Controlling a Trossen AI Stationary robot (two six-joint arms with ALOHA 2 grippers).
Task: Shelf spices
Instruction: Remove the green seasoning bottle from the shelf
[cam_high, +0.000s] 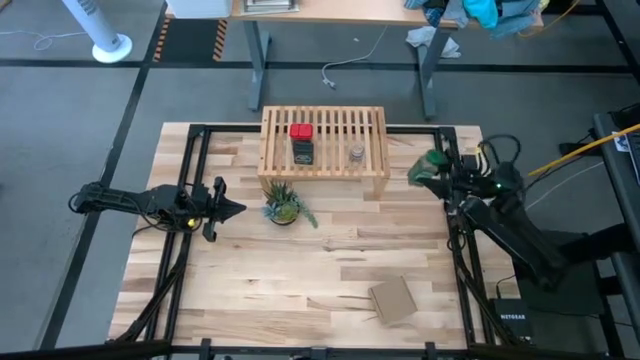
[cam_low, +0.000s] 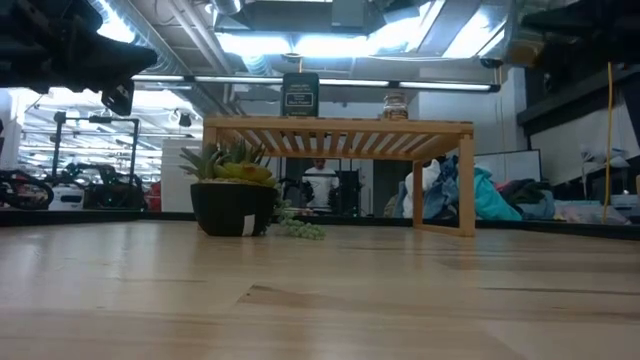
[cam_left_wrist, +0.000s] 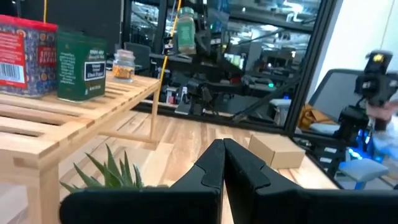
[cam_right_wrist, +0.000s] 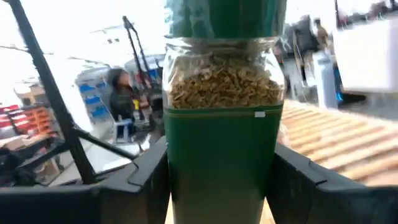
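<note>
Right wrist view: green-capped jar (cam_right_wrist: 224, 124) clamped between right gripper (cam_right_wrist: 221, 180) fingers (cam_right_wrist: 140, 180).

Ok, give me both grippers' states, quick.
Left gripper: shut, empty, beside the plant.
Right gripper: part open, holding the green-capped jar.

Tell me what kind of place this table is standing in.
Most likely a robotics lab or workshop. Two dark robot arms are mounted over a butcher-block table, black cables run over the grey floor, and the low view shows exposed ceiling ducts and racks of equipment behind the shelf.
</note>
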